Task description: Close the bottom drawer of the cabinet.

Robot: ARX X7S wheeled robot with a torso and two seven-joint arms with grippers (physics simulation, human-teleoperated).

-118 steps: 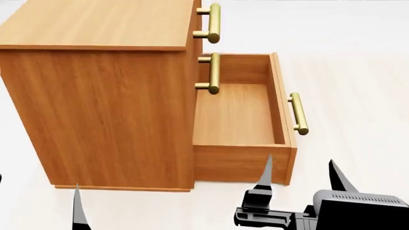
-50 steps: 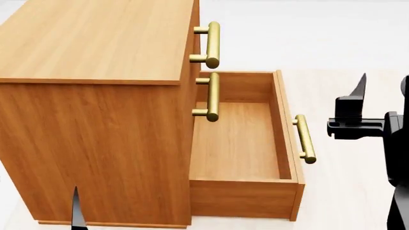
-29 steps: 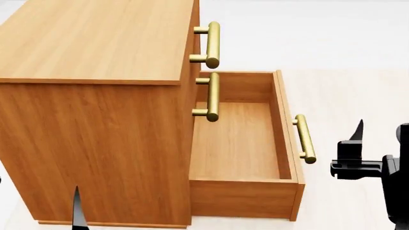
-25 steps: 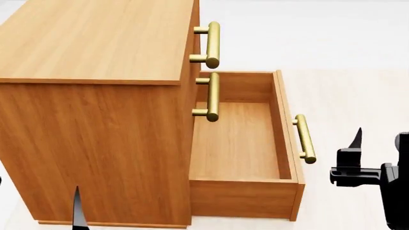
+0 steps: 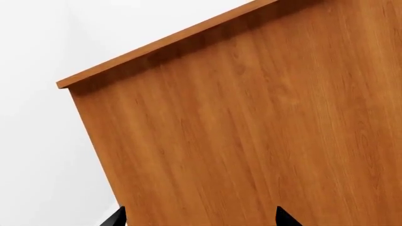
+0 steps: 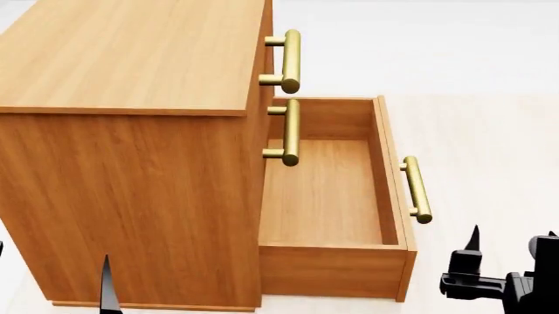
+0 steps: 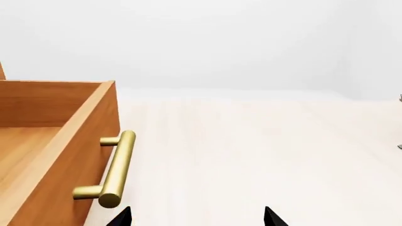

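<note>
Right end effector (image 6: 511,239), fingers spread and empty, sits just beside the bottom drawer (image 6: 328,196).

No readable text, labels or numbers anywhere. The cabinet (image 6: 131,131) is plain wood grain. Its brass handles are unmarked.

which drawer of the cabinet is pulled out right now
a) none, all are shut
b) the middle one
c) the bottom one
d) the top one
c) the bottom drawer stands out from the cabinet with its bare inside showing and nothing in it, while the two handles above it sit close against the cabinet front.
</note>
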